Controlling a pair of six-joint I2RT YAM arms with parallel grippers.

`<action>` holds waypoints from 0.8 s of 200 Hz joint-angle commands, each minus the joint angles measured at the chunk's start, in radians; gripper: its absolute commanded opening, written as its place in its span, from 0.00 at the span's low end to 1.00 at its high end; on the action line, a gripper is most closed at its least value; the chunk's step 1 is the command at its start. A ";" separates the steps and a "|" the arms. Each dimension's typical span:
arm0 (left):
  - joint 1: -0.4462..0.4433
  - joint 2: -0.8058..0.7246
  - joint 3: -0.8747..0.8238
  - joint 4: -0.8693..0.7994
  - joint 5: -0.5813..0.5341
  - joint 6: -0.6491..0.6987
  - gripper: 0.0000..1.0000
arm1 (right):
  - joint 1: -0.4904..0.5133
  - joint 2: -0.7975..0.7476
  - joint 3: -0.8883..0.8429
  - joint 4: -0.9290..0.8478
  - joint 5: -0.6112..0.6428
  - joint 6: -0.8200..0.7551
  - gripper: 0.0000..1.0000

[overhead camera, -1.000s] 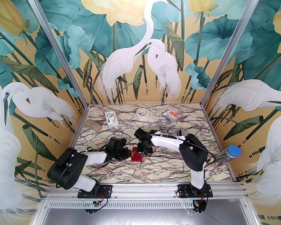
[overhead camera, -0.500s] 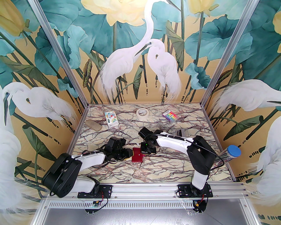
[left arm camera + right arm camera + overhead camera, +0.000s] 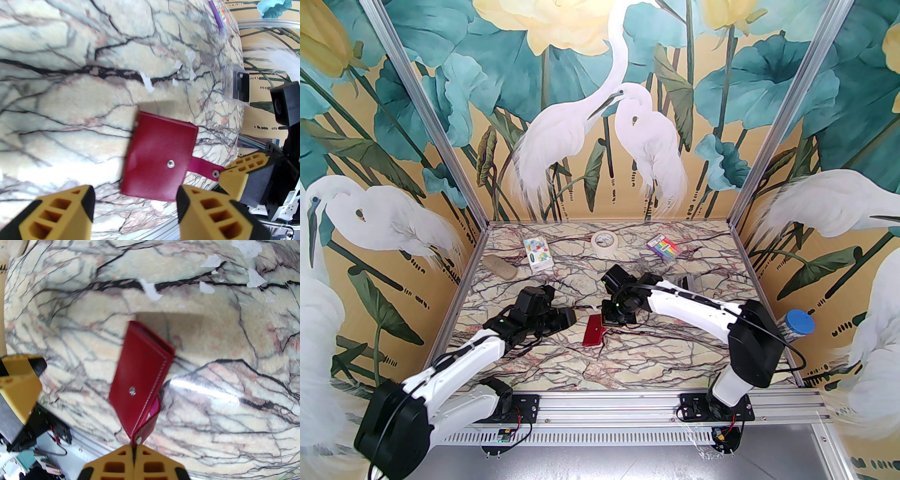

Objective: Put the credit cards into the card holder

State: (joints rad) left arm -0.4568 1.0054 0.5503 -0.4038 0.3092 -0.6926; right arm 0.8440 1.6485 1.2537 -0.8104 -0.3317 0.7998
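Observation:
The card holder (image 3: pixel 594 329) is a dark red folded wallet, closed, hanging tilted just above the marble with its shadow under it. My right gripper (image 3: pixel 610 322) is shut on its snap tab (image 3: pixel 203 166), seen pinched at the bottom of the right wrist view (image 3: pixel 134 454). In the left wrist view the card holder (image 3: pixel 159 154) lies beyond my left gripper (image 3: pixel 136 208), which is open, apart from it and holding nothing. From above, the left gripper (image 3: pixel 575 319) sits just left of the holder. The credit cards are out of view.
At the back of the table (image 3: pixel 628 365) are a tape roll (image 3: pixel 604 241), a rainbow-striped packet (image 3: pixel 662 247), a colourful small box (image 3: pixel 537 254) and a beige stone (image 3: pixel 499 268). A clear plastic box (image 3: pixel 686 283) stands behind the right arm; a blue-lidded tube (image 3: pixel 797 324) leans at the right edge.
My left gripper has opened and drawn back to the left. The right gripper has shifted right, tilting the holder up by its tab.

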 commanded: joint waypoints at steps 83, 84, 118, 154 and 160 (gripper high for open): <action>0.000 -0.108 0.050 -0.207 -0.105 0.010 0.67 | 0.058 -0.012 0.085 0.012 -0.133 -0.041 0.00; 0.000 -0.109 0.049 -0.206 -0.104 0.010 0.67 | 0.059 -0.010 0.085 0.014 -0.134 -0.040 0.00; 0.000 -0.119 0.030 -0.201 -0.090 -0.001 0.66 | 0.082 0.029 0.093 0.034 -0.137 -0.037 0.00; 0.000 -0.107 0.007 -0.154 -0.034 -0.008 0.59 | 0.081 0.026 0.072 0.029 -0.111 -0.042 0.00; 0.000 -0.102 0.002 -0.144 -0.023 -0.010 0.57 | 0.081 0.024 0.066 0.027 -0.107 -0.043 0.00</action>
State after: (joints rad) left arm -0.4568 0.8978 0.5747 -0.5819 0.2337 -0.6956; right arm 0.9253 1.6810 1.3197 -0.7925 -0.4496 0.7727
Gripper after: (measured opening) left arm 0.594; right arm 0.031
